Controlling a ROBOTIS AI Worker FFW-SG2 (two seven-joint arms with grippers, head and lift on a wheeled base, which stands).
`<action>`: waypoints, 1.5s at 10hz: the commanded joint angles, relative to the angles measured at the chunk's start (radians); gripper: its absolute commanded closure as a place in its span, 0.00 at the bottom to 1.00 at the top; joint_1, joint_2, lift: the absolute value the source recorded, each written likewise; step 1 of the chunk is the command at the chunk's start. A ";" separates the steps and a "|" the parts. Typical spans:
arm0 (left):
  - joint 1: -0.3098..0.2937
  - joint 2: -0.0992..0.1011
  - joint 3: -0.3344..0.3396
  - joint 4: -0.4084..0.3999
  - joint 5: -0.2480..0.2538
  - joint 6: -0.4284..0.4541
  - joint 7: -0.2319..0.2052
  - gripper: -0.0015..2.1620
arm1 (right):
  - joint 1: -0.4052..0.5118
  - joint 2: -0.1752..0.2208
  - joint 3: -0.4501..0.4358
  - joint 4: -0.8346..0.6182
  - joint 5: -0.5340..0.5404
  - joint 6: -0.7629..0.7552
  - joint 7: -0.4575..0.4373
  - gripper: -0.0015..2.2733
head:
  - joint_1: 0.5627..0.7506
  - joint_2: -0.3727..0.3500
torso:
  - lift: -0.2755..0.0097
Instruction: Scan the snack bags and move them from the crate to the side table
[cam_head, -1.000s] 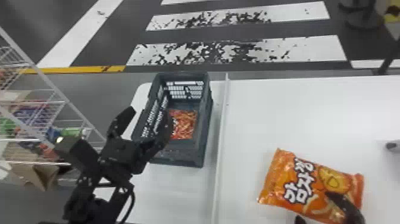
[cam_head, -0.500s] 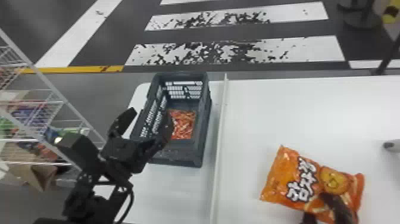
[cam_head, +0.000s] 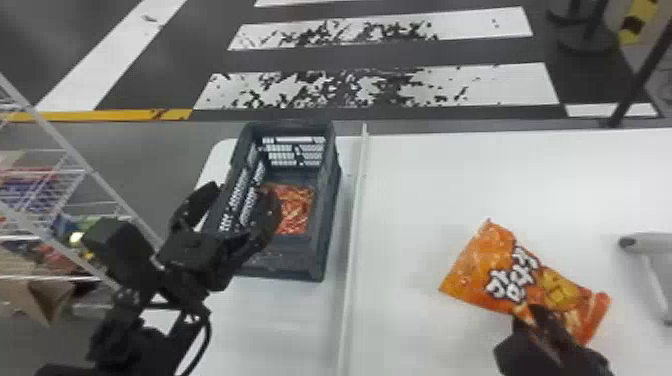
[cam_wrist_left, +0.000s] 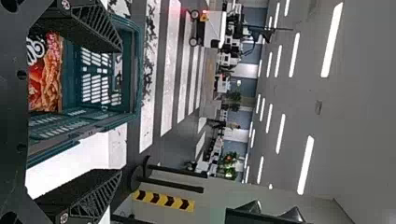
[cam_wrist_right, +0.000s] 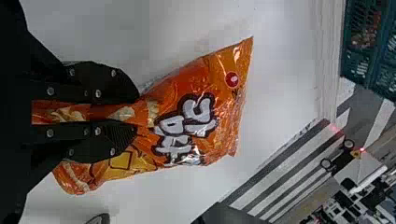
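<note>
Toward the left, a dark grey latticed plastic crate (cam_head: 327, 220) is set on a white flat tabletop (cam_head: 450, 175); in it, a red-orange crinkled snack bag (cam_head: 297, 210) is contained. To the crate's right, beyond a long thin white strip (cam_head: 355, 225) and nearer, an orange glossy pillow-shaped bag (cam_head: 490, 260) is held by the black two-fingered right gripper (cam_head: 530, 314). A white wire rack (cam_head: 90, 167) is placed left of the crate.

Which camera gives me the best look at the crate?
The head view: it takes in the crate's rim and inside, though the left gripper hides part. The left wrist view shows walls and a snack bag inside, closer; the right wrist view catches a piece at its edge.
</note>
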 joint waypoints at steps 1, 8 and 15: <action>0.000 -0.002 -0.005 -0.005 -0.001 0.008 0.002 0.04 | 0.022 0.004 -0.130 -0.112 -0.148 0.018 0.056 0.99 | 0.70 0.72 | 0.66; -0.005 -0.002 -0.032 -0.017 -0.035 0.048 0.031 0.04 | 0.026 0.341 -0.730 -0.201 -1.056 0.168 0.352 0.99 | 0.70 0.77 | 0.66; -0.011 0.009 -0.051 -0.046 -0.051 0.097 0.034 0.04 | -0.041 0.438 -0.963 0.018 -1.231 0.395 0.367 0.98 | 0.70 0.68 | 0.66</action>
